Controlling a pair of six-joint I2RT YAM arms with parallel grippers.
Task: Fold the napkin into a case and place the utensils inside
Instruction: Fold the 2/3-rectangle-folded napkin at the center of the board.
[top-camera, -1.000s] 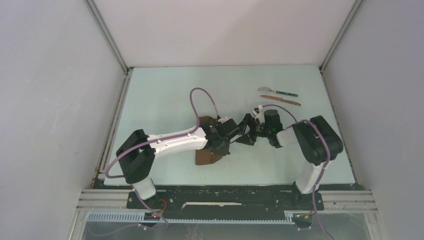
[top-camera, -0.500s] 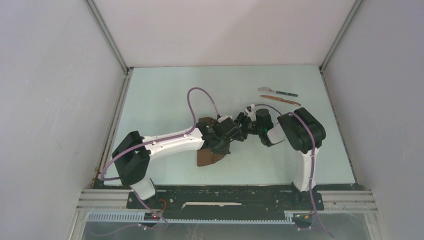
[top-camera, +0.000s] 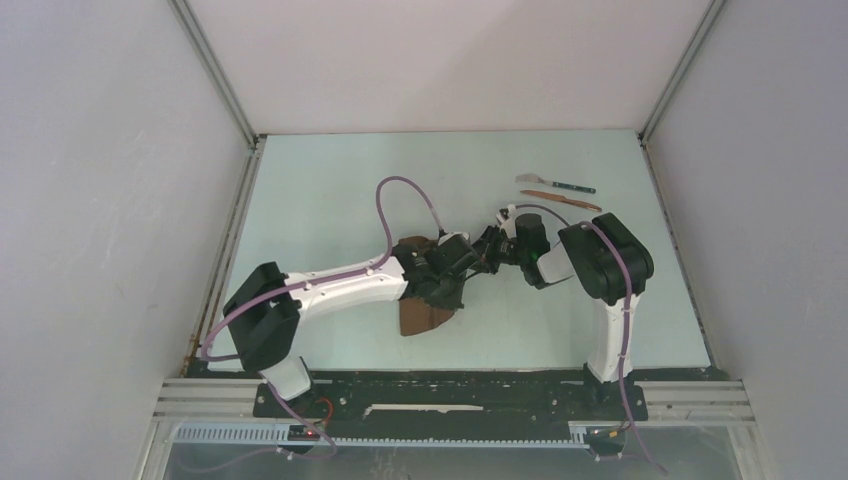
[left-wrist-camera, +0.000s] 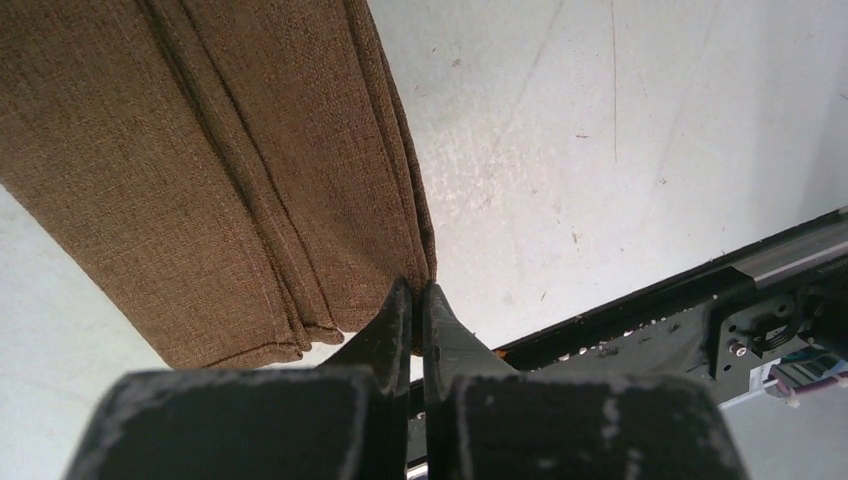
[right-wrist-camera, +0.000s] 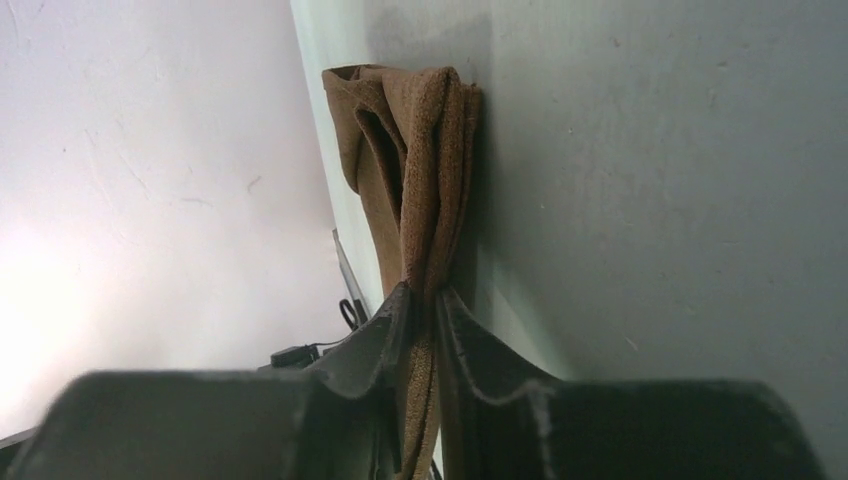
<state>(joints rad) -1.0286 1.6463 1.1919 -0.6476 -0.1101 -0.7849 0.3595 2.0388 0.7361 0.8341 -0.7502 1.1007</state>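
Note:
The dark-brown napkin (top-camera: 420, 318) lies folded into a narrow oblong at mid-table, mostly under the two wrists. My left gripper (left-wrist-camera: 420, 292) is shut, pinching the napkin (left-wrist-camera: 200, 150) at the corner of its layered edge. My right gripper (right-wrist-camera: 422, 295) is shut on the bunched folds of the napkin (right-wrist-camera: 410, 150), which rise up from between its fingers. In the top view, the left gripper (top-camera: 452, 292) and right gripper (top-camera: 474, 260) meet over the cloth. The utensils lie apart at the far right: a silver-headed one with a teal handle (top-camera: 556, 184) and a reddish-brown knife (top-camera: 561, 199).
The black rail (left-wrist-camera: 700, 300) at the table's near edge runs just beyond the napkin in the left wrist view. White walls enclose the table on three sides. A purple cable (top-camera: 405, 200) loops above the left arm.
My right arm has swung left to the napkin and its gripper has closed on the cloth's folds. The left gripper stays shut on the napkin, which has shifted slightly.

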